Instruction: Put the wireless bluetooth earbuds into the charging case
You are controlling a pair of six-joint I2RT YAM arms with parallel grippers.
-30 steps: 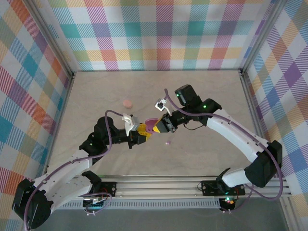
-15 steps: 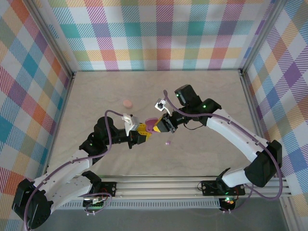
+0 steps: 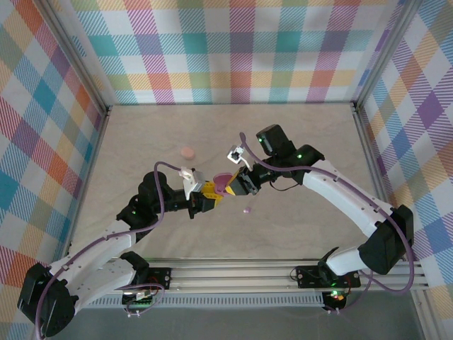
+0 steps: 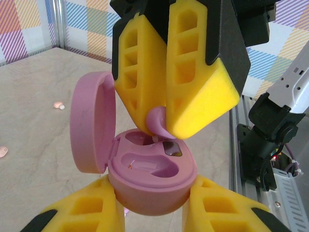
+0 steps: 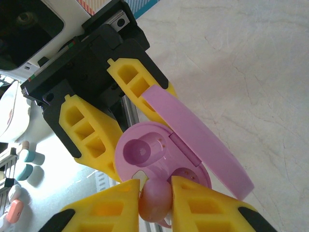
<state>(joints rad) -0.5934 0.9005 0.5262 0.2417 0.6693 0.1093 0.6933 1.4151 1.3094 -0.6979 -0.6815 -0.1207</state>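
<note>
My left gripper (image 3: 211, 193) is shut on the base of the pink charging case (image 4: 149, 181), and its yellow fingers (image 4: 82, 215) press both sides. The case lid (image 4: 89, 123) stands open to the left, and both wells show bare. My right gripper (image 5: 155, 198) is shut on one pale pink earbud (image 5: 155, 202). It holds the earbud at the rim of the case (image 5: 145, 152), over the far well, with the tip touching or nearly touching. Another earbud (image 3: 247, 210) lies loose on the table, just in front of the grippers.
A round salmon puck (image 3: 187, 152) lies on the marble tabletop (image 3: 304, 134), behind and left of the grippers. A small pale piece (image 4: 59, 105) rests on the table beyond the lid. Checked walls enclose three sides, and a metal rail (image 3: 233, 273) runs along the near edge.
</note>
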